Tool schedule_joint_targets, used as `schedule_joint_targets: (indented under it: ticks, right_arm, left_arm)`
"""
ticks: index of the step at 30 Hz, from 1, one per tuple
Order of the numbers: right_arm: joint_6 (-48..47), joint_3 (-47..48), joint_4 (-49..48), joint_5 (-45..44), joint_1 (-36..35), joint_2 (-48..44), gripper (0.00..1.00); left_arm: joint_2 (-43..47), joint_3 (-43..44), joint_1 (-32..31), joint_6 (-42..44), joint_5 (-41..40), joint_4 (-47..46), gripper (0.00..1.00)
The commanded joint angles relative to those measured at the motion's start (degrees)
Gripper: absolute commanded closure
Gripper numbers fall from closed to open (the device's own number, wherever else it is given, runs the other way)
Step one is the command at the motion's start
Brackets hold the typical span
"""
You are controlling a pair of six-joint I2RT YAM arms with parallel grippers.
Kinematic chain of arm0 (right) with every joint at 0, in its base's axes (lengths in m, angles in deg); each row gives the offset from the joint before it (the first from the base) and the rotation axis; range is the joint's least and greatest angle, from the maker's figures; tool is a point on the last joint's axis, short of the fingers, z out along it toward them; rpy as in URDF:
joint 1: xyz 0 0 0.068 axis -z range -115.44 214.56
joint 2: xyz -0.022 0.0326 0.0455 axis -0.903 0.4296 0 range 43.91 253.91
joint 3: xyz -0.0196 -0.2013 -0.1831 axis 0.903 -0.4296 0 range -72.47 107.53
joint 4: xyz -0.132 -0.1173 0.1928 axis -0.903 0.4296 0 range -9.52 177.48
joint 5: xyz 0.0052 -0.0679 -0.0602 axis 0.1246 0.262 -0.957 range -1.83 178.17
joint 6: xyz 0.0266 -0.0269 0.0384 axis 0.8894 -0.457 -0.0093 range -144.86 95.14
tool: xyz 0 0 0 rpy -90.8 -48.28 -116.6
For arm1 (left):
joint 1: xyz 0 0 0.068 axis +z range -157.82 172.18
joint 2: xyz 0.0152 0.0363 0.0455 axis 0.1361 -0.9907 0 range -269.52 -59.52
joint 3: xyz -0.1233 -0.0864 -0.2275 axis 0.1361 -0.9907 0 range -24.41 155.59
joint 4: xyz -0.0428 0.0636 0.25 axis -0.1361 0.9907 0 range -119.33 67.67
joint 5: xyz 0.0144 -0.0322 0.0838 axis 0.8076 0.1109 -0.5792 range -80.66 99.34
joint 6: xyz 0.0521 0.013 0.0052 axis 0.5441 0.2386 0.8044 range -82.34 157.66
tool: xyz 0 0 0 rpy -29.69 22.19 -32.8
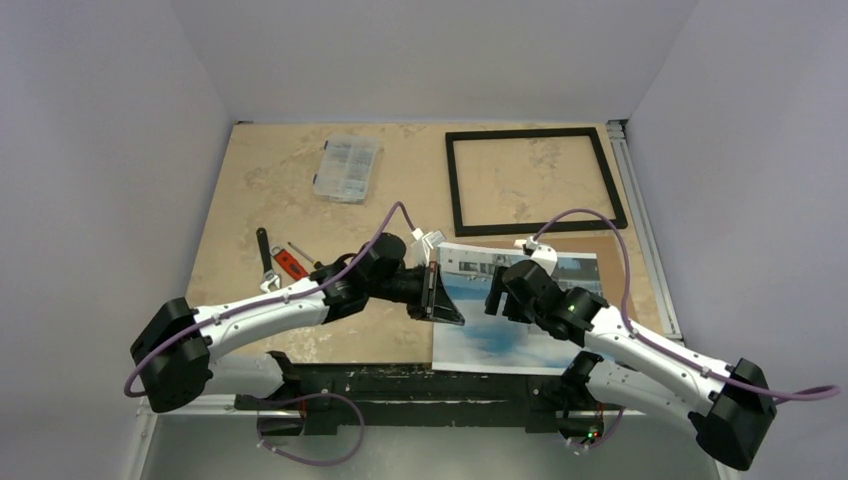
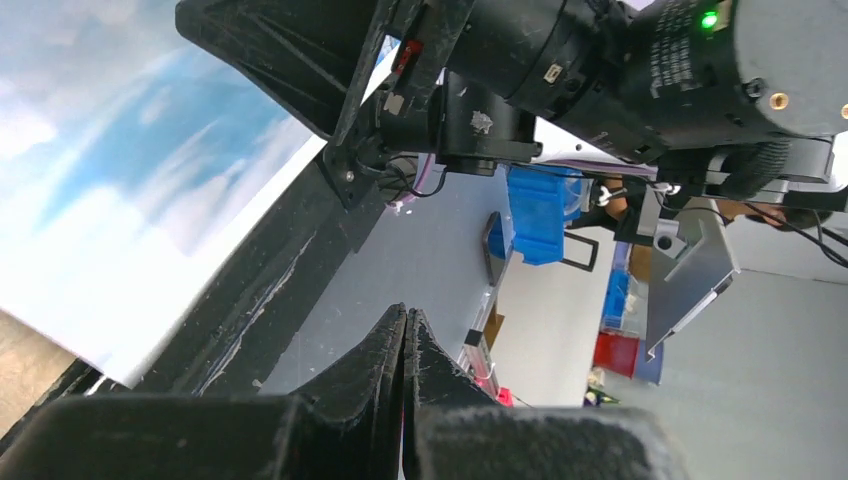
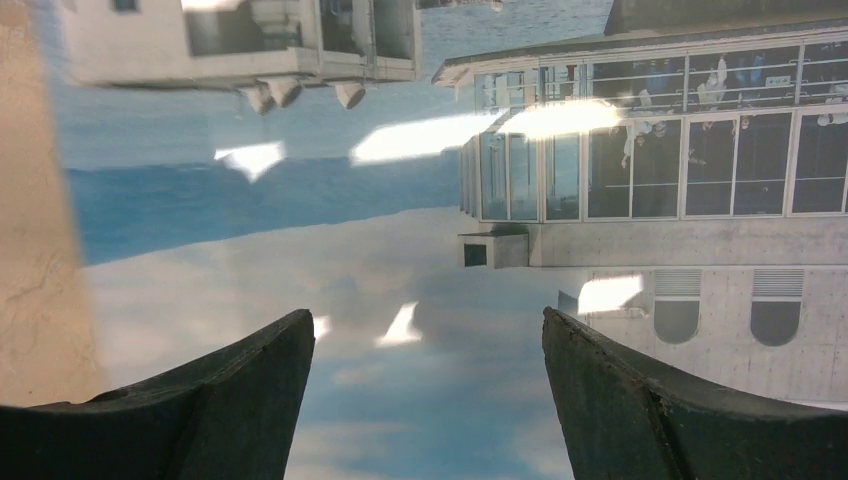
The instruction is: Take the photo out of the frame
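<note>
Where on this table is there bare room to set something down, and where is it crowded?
Bare: the strip between the parts box and the frame; the far-left corner beyond the box; the table showing inside the frame. Crowded: near centre, where both arms meet over the photo, and around the wrench and screwdriver.

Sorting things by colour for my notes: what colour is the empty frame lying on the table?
Black. The frame shows best in the top external view.

Nothing here can be read. Rows of small white print (image 2: 672, 52) stand on the black housing of the right arm (image 2: 600, 70), just beside a green light (image 2: 709, 19), but they are too small and blurred to make out.
</note>
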Motion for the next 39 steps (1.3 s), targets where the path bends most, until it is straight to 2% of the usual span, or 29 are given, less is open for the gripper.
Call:
schedule_joint_targets:
  ticks: [1, 7, 13, 14, 16, 17, 20, 24, 28, 34, 39]
  right_arm:
    - [0.00, 0.85, -0.17, -1.33, -0.24, -0.70, 0.18]
    - [-0.27, 0.33, -1.70, -0.71, -0.24, 1.13, 0.18]
    - [-0.81, 0.32, -3.34, -0.10, -0.26, 3.73, 0.18]
    - [-1.13, 0.31, -3.79, -0.13, -0.24, 4.19, 0.18]
    - [-1.40, 0.10, -5.09, 0.44, -0.24, 5.13, 0.18]
    - [-1.40, -0.07, -5.72, 0.78, -0.24, 5.67, 0.18]
    - [-1.20, -0.64, -6.81, 1.24, -0.24, 6.34, 0.18]
    - [-0.61, -1.93, -8.16, 2.75, -0.24, 6.09, 0.18]
    - [0.09, -2.86, -8.01, 2.08, -0.24, 6.32, 0.18]
    - [1.95, -3.30, -7.87, 1.74, -0.25, 8.89, 0.18]
    - [1.84, -3.41, -9.06, 2.15, -0.24, 10.22, 0.18]
  left_arm:
    - [1.32, 4.48, 0.74, 5.80, -2.32, 10.84, 1.00]
    - [4.74, 3.21, 2.91, 8.93, -6.15, 21.17, 1.00]
    - [8.49, -1.68, 4.68, 11.55, -7.10, 24.20, 1.00]
    - [8.62, -3.09, 4.78, 11.87, -6.32, 22.05, 0.93]
    - [7.68, -6.12, 4.80, 10.71, -2.31, 15.45, 0.68]
    - [6.41, -7.51, 4.80, 9.48, -1.16, 12.00, 0.60]
    - [2.79, -11.79, 4.71, 6.28, -0.34, 0.64, 0.46]
    - [-3.07, -13.23, 3.75, 7.51, -4.59, -4.29, 0.42]
    - [-6.93, -15.17, 1.12, 4.56, -7.40, -9.01, 0.42]
    - [-7.15, -17.54, -0.35, 0.55, -12.38, -8.84, 0.31]
    - [-10.42, -16.17, -1.76, 0.43, -13.16, -10.78, 0.29]
